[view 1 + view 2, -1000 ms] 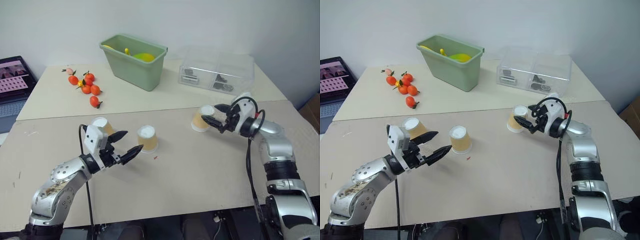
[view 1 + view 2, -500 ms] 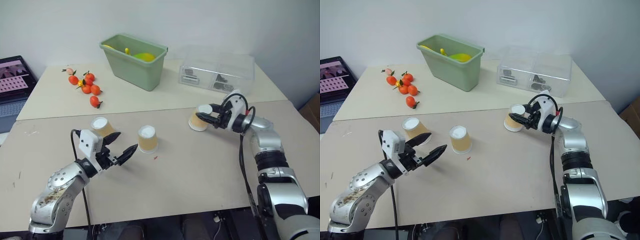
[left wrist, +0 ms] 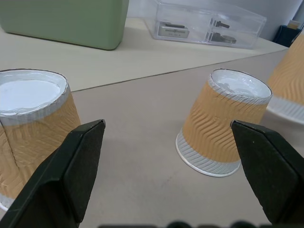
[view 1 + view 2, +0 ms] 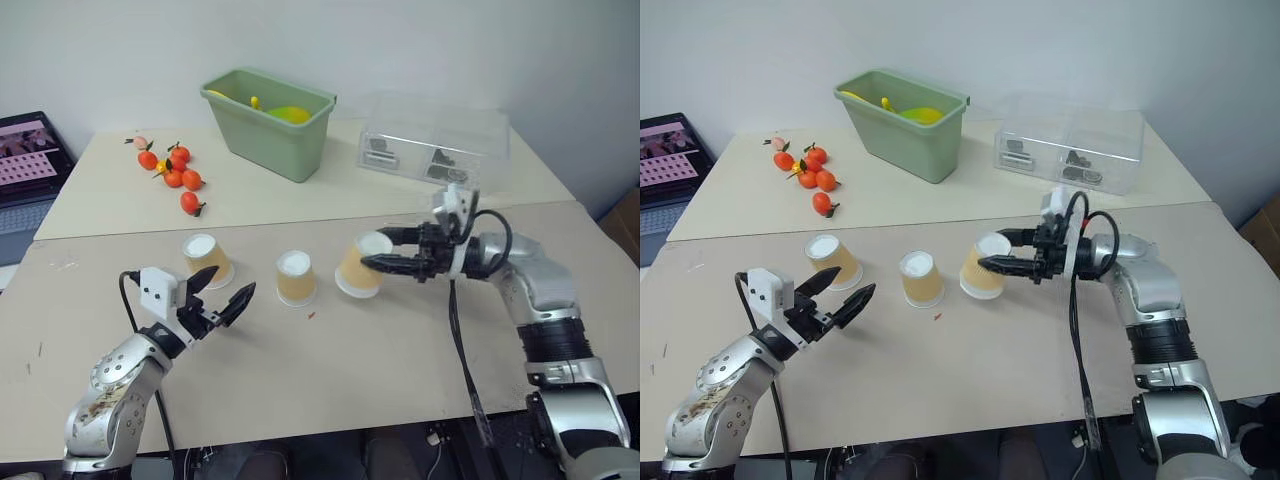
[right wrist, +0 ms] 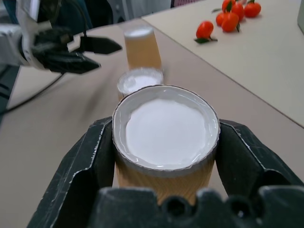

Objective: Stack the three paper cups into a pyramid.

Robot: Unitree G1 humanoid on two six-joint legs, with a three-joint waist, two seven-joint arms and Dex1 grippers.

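Two paper cups [image 4: 208, 259] [image 4: 296, 277] stand upside down on my tabletop [image 4: 400, 350]. My right gripper [image 4: 378, 250] is clamped on the third cup [image 4: 360, 265], tilted, just beside the middle one. My left gripper [image 4: 224, 296] hangs wide open, holding nothing.
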